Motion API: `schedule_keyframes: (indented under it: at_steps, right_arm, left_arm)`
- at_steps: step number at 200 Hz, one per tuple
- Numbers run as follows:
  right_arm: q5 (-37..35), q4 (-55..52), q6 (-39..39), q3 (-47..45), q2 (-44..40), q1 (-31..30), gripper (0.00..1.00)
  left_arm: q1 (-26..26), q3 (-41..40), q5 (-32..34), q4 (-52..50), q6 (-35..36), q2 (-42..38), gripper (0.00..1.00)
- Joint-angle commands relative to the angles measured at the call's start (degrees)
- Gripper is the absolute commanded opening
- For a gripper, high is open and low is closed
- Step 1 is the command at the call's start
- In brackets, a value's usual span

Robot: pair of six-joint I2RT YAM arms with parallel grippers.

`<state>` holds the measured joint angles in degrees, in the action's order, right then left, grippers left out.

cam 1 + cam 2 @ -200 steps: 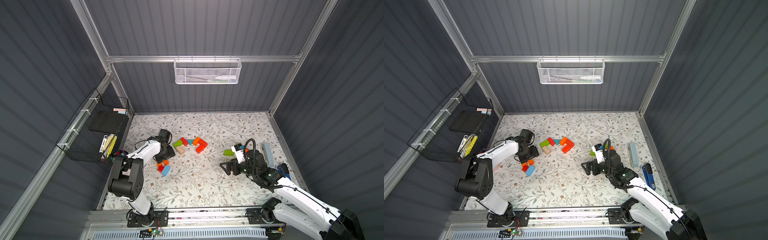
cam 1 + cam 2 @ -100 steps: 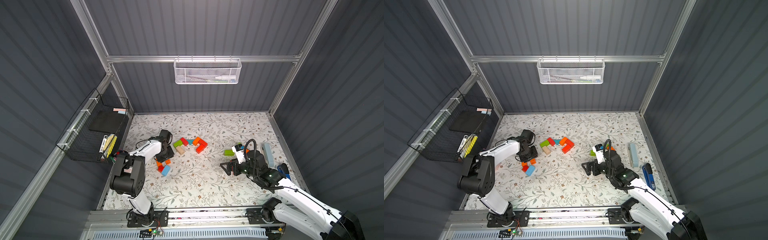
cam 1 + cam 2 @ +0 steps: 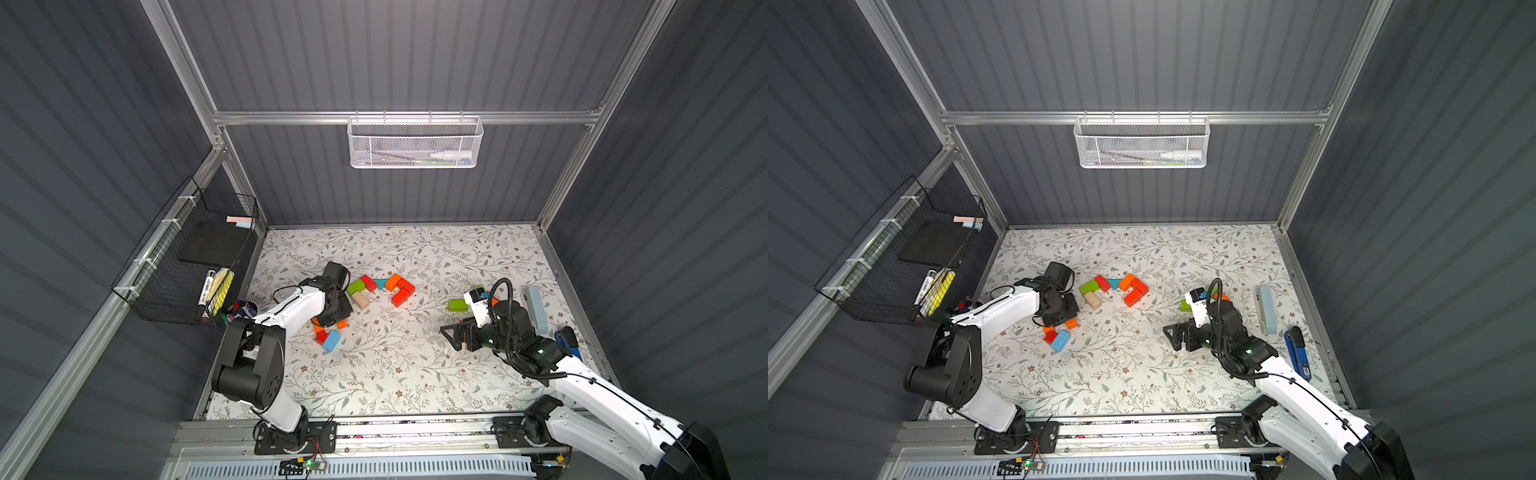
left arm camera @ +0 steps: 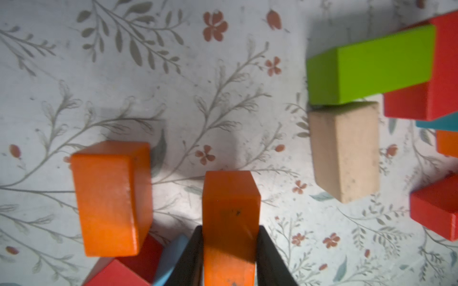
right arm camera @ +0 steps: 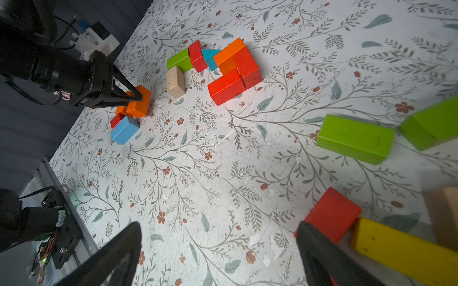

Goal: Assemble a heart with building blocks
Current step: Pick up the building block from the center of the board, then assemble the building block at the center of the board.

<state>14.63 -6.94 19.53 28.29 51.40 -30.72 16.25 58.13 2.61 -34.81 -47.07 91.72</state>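
Observation:
Part of the heart lies mid-table: a green block (image 3: 355, 286), a red one (image 3: 368, 282), teal (image 3: 380, 284), orange (image 3: 392, 281), two more red (image 3: 403, 292) and a tan block (image 3: 360, 301). My left gripper (image 4: 229, 237) is shut on an orange block (image 4: 230, 198) at table level, both fingers pressed to its sides. The right wrist view shows that grip too, on the same orange block (image 5: 140, 101). Beside it lie another orange block (image 4: 111, 198), a red block (image 3: 321, 336) and a light blue block (image 3: 331, 340). My right gripper (image 5: 218, 237) stands open over bare table.
Loose blocks lie near my right gripper: two green (image 5: 354, 138), red (image 5: 332, 213), yellow (image 5: 401, 250) and tan (image 5: 443, 215). A pale blue bar (image 3: 534, 307) and a blue tool (image 3: 567, 338) lie at the right edge. A black wire basket (image 3: 187, 257) hangs on the left wall.
My left gripper has closed its fingers onto the orange block beside the small pile. The right arm has stayed where it was, still open.

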Motion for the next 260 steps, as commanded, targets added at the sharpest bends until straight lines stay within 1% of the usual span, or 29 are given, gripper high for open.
schedule_keyframes:
  at_steps: [1, 8, 17, 29, 43, 50, 63, 69, 77, 82, 90, 97, 107, 119, 147, 164, 182, 205, 246, 260]
  right_arm:
    - [0.2, 0.5, 1.0, -0.2, 0.3, 0.1, 0.99]
    - [0.1, 0.4, 1.0, -0.1, 0.2, 0.1, 0.99]
    - [0.1, 0.0, 0.8, 0.0, -0.1, 0.2, 0.99]
    - [-0.2, -0.2, 0.7, 0.0, -0.6, 0.1, 0.99]
    - [-0.7, 0.1, 0.8, 0.1, -0.9, 0.1, 0.99]
    - [-0.9, 0.2, 0.7, 0.4, -0.9, 0.1, 0.99]
    - [-0.8, 0.3, 0.7, 0.9, -0.6, 0.1, 0.99]
    - [-0.8, 0.5, 0.7, 1.2, -0.3, 0.1, 0.99]
    - [-0.7, 0.5, 0.6, 1.5, 0.1, 0.1, 0.99]
    - [-0.8, 0.4, 0.6, 1.7, 0.4, 0.1, 0.99]
    - [-0.7, 0.4, 0.7, 2.0, 0.8, 0.2, 0.99]
    - [-0.5, 0.3, 0.7, 2.3, 1.1, 0.1, 0.99]
    - [-0.2, 0.3, 0.8, 2.5, 1.2, 0.2, 0.99]
    - [-0.1, 0.4, 1.0, 2.5, 1.2, 0.1, 0.99]
    - [-0.7, -0.2, 1.0, 2.5, 0.7, 0.1, 0.99]
    - [-0.9, -0.4, 1.0, 2.6, 0.5, 0.1, 0.99]
    - [-1.0, -0.9, 0.7, 2.7, 0.4, 0.1, 0.99]
    - [-1.3, -1.0, 0.4, 2.7, 0.2, 0.2, 0.99]
    - [-1.4, -1.1, 0.4, 2.6, 0.2, 0.1, 0.99]
    - [-1.4, -1.1, 0.3, 2.6, 0.3, 0.2, 0.99]
  left_arm:
    - [4.1, 2.9, 1.5, -1.6, -0.2, -0.8, 0.21]
    - [5.4, 4.3, 2.6, -2.7, 1.5, -0.4, 0.21]
    - [6.6, 5.7, 2.2, -3.3, 4.8, -0.1, 0.21]
    - [7.2, 6.5, -0.4, -2.8, 10.5, -0.4, 0.22]
    - [7.9, 6.1, -2.4, -1.3, 16.6, -2.7, 0.24]
    - [7.9, 5.4, -5.2, 0.9, 21.0, -4.4, 0.28]
    - [8.0, 5.2, -5.4, 2.1, 25.6, -6.8, 0.30]
    - [8.1, 6.1, -7.7, 1.9, 29.4, -6.9, 0.31]
    - [8.1, 6.6, -9.7, 2.3, 33.5, -7.1, 0.34]
    - [8.3, 6.7, -9.6, 2.5, 35.0, -7.3, 0.34]
    - [8.5, 7.1, -11.1, 2.8, 38.1, -7.5, 0.30]
    - [8.8, 7.1, -12.0, 3.6, 40.6, -7.9, 0.29]
    - [9.1, 7.0, -11.5, 4.8, 42.2, -8.0, 0.27]
    - [9.7, 8.4, -11.6, 3.7, 45.2, -6.5, 0.27]
    - [12.0, 11.0, -6.9, 2.0, 51.2, -2.1, 0.27]
    - [12.4, 12.6, -8.2, 1.2, 54.3, 1.1, 0.26]
    - [13.1, 14.1, -8.0, 0.2, 56.8, 4.0, 0.26]
    - [13.4, 15.7, -9.2, -0.2, 58.4, 7.5, 0.26]
    - [13.7, 18.2, -9.4, -1.2, 59.5, 11.8, 0.25]
    - [14.1, 18.7, -8.6, -1.6, 59.6, 13.4, 0.25]
